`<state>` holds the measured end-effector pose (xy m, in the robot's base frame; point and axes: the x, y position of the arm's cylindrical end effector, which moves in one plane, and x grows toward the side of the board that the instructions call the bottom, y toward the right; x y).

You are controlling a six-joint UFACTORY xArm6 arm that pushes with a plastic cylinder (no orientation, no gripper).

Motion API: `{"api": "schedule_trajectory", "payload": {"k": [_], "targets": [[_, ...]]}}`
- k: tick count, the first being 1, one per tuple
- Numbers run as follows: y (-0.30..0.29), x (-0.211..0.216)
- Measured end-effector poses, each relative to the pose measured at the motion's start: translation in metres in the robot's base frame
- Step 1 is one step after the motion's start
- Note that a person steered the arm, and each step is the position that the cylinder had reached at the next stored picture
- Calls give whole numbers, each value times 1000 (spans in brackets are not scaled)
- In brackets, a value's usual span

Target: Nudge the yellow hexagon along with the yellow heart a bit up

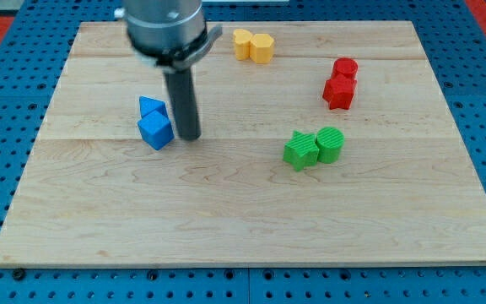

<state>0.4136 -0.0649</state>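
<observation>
The yellow heart point(242, 43) and yellow hexagon point(261, 48) lie flat and touching, heart on the view's left, near the board's top edge.

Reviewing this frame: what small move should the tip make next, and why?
Probably travel toward the view's upper right, to just below the yellow pair. My tip sits beside the blue blocks, well below and left of the yellow heart and yellow hexagon, which touch near the board's top edge. Pushing them up requires starting beneath them.
</observation>
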Motion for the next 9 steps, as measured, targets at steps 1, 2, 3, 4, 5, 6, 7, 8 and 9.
{"api": "schedule_trajectory", "payload": {"k": [1, 2, 3, 4, 5, 6, 7, 8, 9], "targets": [[56, -64], [123, -92], [164, -125], [166, -154], [148, -159], [127, -159], [126, -159], [126, -123], [114, -113]]}}
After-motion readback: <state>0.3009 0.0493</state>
